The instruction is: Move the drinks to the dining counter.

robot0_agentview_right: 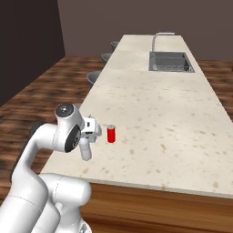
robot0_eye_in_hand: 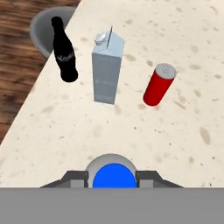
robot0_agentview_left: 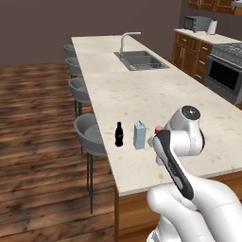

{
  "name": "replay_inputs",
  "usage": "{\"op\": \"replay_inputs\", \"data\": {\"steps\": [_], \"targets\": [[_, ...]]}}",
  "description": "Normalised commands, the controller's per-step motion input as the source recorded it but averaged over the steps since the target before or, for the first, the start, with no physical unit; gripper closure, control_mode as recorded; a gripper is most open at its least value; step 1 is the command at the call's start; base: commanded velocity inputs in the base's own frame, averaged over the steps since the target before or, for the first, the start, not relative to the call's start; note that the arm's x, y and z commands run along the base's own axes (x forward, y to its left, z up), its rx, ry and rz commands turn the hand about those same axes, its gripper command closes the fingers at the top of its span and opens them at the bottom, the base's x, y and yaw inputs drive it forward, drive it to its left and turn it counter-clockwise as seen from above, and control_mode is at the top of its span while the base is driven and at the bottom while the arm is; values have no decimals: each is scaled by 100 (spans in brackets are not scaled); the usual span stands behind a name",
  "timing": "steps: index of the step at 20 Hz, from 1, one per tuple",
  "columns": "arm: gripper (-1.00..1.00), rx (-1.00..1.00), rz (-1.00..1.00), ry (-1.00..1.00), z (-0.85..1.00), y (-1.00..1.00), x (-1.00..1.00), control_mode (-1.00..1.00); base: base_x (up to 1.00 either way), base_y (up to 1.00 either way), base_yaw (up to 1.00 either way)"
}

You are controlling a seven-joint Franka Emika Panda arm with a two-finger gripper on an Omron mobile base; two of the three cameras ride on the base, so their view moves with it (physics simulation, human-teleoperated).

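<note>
- The water bottle [robot0_eye_in_hand: 113, 175] is being carried in over the dining counter [robot0_agentview_left: 156, 94]; its blue cap is seen from above between the two dark fingertips [robot0_eye_in_hand: 78, 178]
- The gripper [robot0_eye_in_hand: 113, 180] is clenched on the bottle, the jaws held well apart by its width
- The carton [robot0_eye_in_hand: 106, 70] is taken as landmark: it stands upright on the counter, a dark cola bottle [robot0_eye_in_hand: 64, 50] beside it toward the stool-side edge, the red can [robot0_eye_in_hand: 158, 84] on its other side
- A set-down near the carton is judged next: lowering onto bare stone, then release
</note>
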Motion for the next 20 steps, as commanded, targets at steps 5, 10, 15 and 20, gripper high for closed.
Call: {"op": "replay_inputs", "data": {"steps": [5, 10, 15, 20], "targets": [[100, 1, 0, -3, -17, 0, 19, -100, 0, 0, 0], [100, 3, 0, -1, -21, -1, 7, -100, 0, 0, 0], [100, 1, 0, 0, -18, 0, 2, -100, 0, 0, 0], [100, 0, 0, 0, -20, 0, 0, -100, 0, 0, 0]]}}
